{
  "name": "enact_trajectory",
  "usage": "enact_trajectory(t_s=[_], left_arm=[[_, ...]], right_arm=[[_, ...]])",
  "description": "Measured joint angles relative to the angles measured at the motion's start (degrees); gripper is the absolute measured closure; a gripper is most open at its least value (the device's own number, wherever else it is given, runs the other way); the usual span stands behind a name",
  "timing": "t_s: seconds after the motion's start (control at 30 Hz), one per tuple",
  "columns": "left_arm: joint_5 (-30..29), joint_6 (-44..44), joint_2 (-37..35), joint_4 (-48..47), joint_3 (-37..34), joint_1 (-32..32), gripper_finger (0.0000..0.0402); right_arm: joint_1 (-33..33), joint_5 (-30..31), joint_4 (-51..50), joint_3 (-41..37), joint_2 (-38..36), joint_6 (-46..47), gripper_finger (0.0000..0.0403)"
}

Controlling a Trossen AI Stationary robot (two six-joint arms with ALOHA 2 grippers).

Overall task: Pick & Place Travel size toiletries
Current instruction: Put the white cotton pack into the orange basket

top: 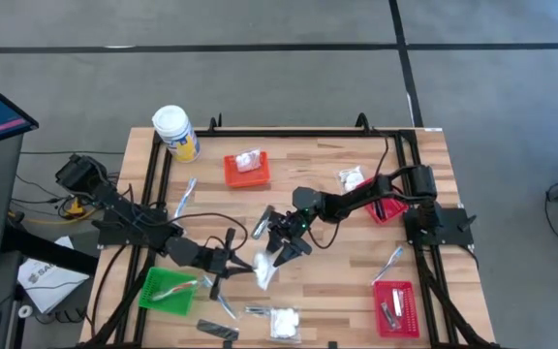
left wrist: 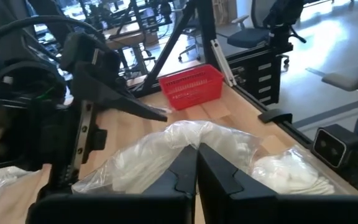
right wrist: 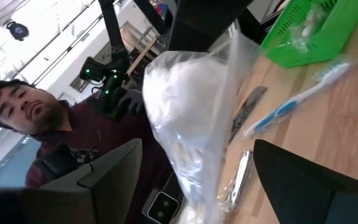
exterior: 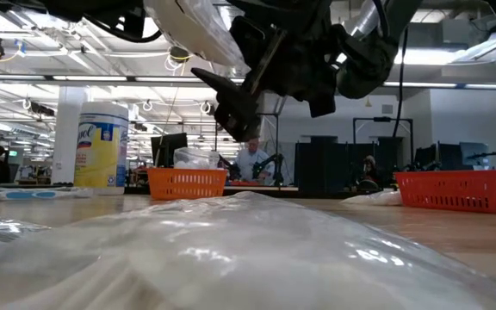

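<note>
My left gripper [top: 245,266] is shut on a white lumpy clear-wrapped packet [top: 263,273] above the table's near middle. The same packet [left wrist: 166,146] bulges beyond the shut fingers in the left wrist view. My right gripper [top: 281,242] is open just beyond it, and its two fingers [right wrist: 120,165] stand on either side of the packet [right wrist: 179,87] without touching it. In the low view the packet [exterior: 192,30] sits high up beside the right gripper [exterior: 252,82]. Another packet [top: 284,322] lies flat near the table's near edge. My left gripper pinches the packet's clear wrap [left wrist: 188,142] between its two shut fingers [left wrist: 219,177], coming from the table's left. The white filling bulges to both sides beyond the fingertips. The packet is lifted clear of the table.
A yellow-labelled jar [top: 174,131] stands at the far left. Also here are an orange basket [top: 246,168] with a packet in it, a green basket [top: 168,289], two red baskets [top: 395,308] [top: 384,206], toothbrushes [top: 184,197] [top: 387,262] and a dark sachet [top: 219,332]. A person [right wrist: 48,137] stands beyond the near edge.
</note>
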Motion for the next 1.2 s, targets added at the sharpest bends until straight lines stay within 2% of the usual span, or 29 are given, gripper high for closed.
enact_trajectory(t_s=[0.3, 0.4, 0.53, 0.93, 1.07, 1.2], left_arm=[[-3.1, -0.1, 0.0, -1.9, 0.0, 0.3, 0.0401], [-3.1, -0.1, 0.0, -2.1, 0.0, 0.3, 0.0401], [-3.8, -0.1, 0.0, -2.6, 0.0, 0.3, 0.0401], [-4.7, -1.4, -0.1, -3.3, -0.9, 0.6, 0.0401], [-4.9, -4.5, -0.1, -3.3, -2.7, 1.9, 0.0401], [-4.7, -5.3, -0.1, -3.5, -3.8, 2.5, 0.0397]], right_arm=[[0.0, 0.1, -0.2, 0.0, 0.0, -0.6, 0.0103], [0.0, 0.2, -0.2, 0.0, 0.0, -1.1, 0.0118], [0.0, 0.2, -0.2, 0.0, 0.0, -1.5, 0.0161], [-0.6, -0.4, -0.5, 0.0, 0.0, -2.6, 0.0339], [-1.1, -1.2, -0.7, 0.0, 0.0, -2.6, 0.0364], [-1.7, -2.5, -3.4, 0.0, 0.0, -3.4, 0.0368]])
